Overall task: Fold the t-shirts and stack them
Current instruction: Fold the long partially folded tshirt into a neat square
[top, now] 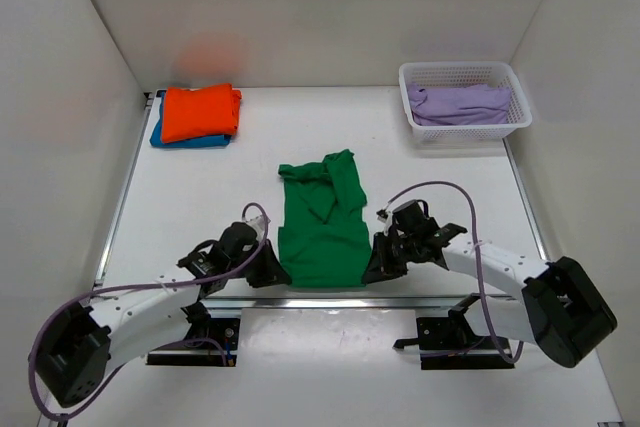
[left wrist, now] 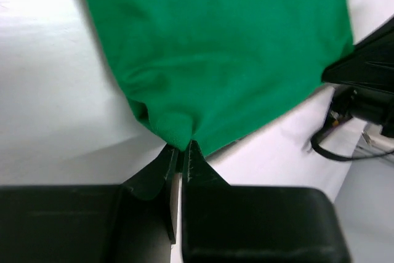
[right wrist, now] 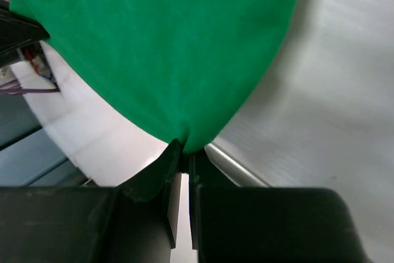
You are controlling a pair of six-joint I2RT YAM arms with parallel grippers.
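Both my grippers at the near hem of the green t-shirt [top: 322, 227]

From above I see the shirt lying mid-table [top: 200, 202], its far end rumpled into folds and its near half flat. My left gripper [top: 277, 272] sits at the near left corner and my right gripper [top: 373, 269] at the near right corner; I can't make out the jaws from here. Far left, the orange t-shirt [top: 200, 111] lies folded on the blue t-shirt [top: 166, 137]. Far right, a white basket [top: 468, 133] holds lilac cloth [top: 460, 102].
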